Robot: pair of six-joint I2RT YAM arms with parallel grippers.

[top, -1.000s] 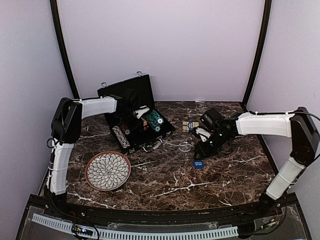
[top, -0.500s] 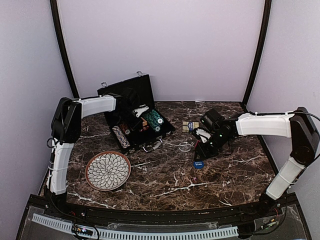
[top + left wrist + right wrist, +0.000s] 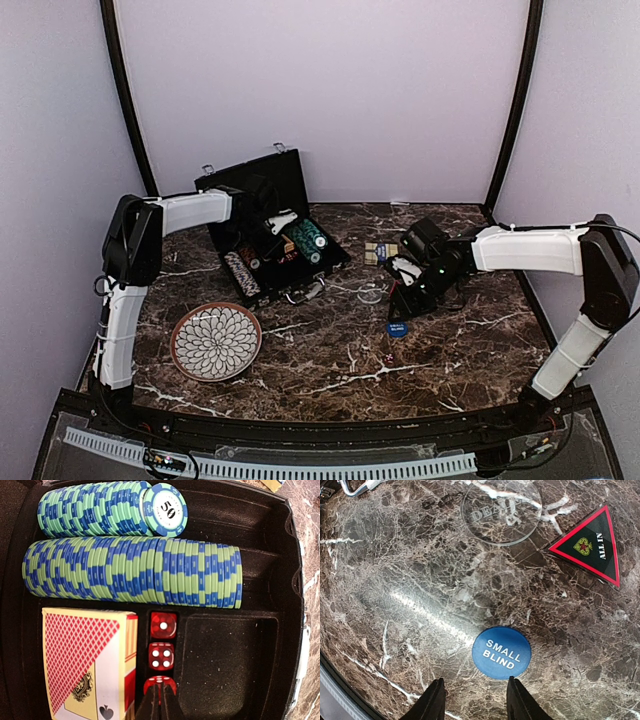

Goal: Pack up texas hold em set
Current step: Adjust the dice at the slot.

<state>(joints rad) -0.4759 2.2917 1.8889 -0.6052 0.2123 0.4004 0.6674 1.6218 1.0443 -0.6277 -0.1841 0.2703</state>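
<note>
One blue SMALL BLIND button [image 3: 501, 652] flat on marble table [image 3: 395, 580], just ahead of right gripper [image 3: 476, 702], a little off-centre of the gap; round, hence no long axis to match. Fingers part-open, holding nothing. Right arm by far the nearer. Beyond: one clear dealer disc [image 3: 501, 511], one black ALL IN triangle [image 3: 587, 545]. Farther, across the table: open briefcase [image 3: 220, 655] holding two rows of green-blue chips [image 3: 135, 570], one card deck [image 3: 85, 660], three red dice [image 3: 161, 656]. Left gripper [image 3: 160, 705] shut, empty, tips over nearest die.
</note>
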